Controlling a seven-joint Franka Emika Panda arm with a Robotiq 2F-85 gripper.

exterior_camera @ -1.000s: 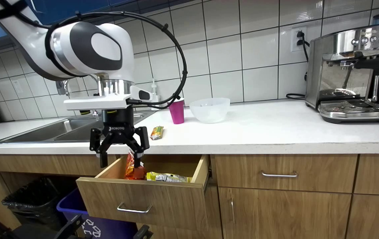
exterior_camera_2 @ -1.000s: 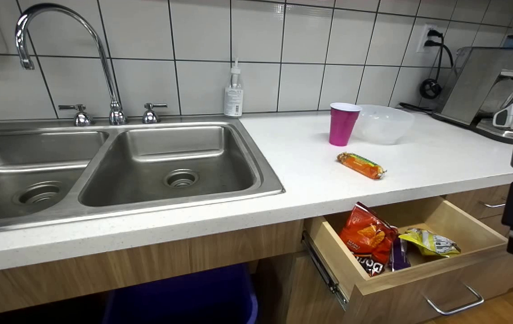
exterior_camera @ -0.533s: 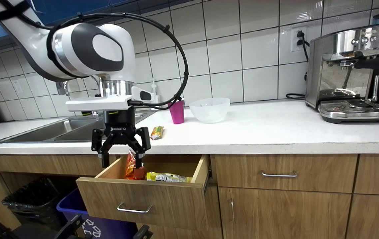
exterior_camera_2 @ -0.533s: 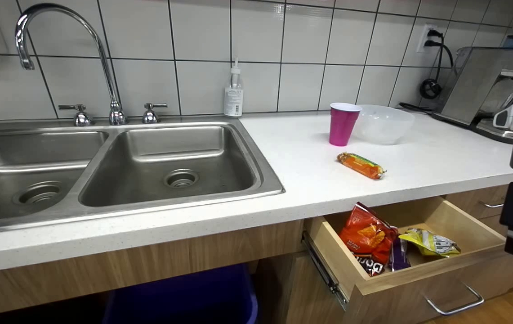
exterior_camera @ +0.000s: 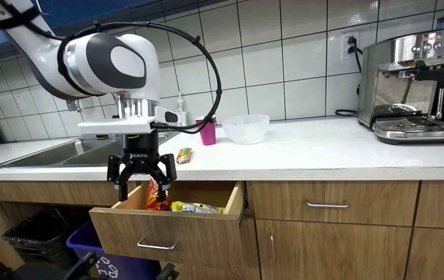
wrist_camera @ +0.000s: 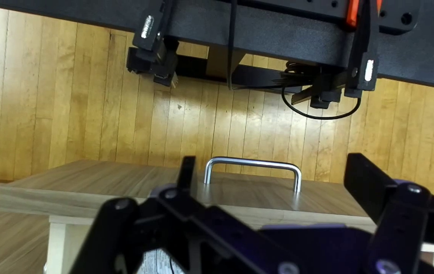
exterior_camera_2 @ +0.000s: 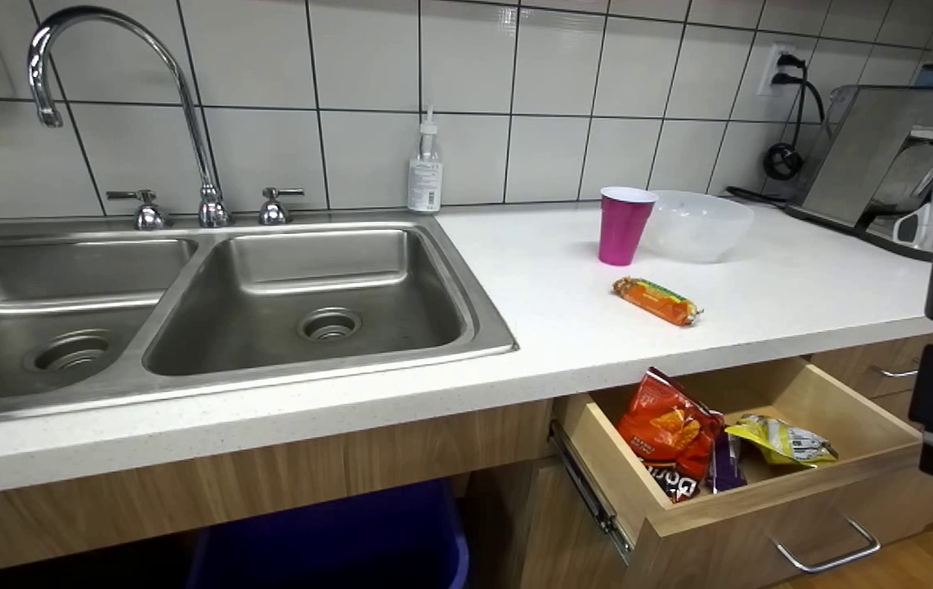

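One "ROBOTIQ" hand (exterior_camera: 143,194) — near drawer (exterior_camera: 175,230)

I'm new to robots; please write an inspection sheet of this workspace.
Surface: white countertop with double steel sink set in.
Work items: open wooden drawer, curved silver handle; inside, shiny red packet, purple packet, yellow packet.
Clutter: orange tubular packet, tapered magenta cup, round translucent bowl, on the countertop.
Gripper: black, two-fingered, open, holding nothing, near the drawer.
Cables: black cable looping beside white robot arm; black cords in wall outlet.
Surroundings: white tiled wall, silver coffee machine, blue plastic bin.
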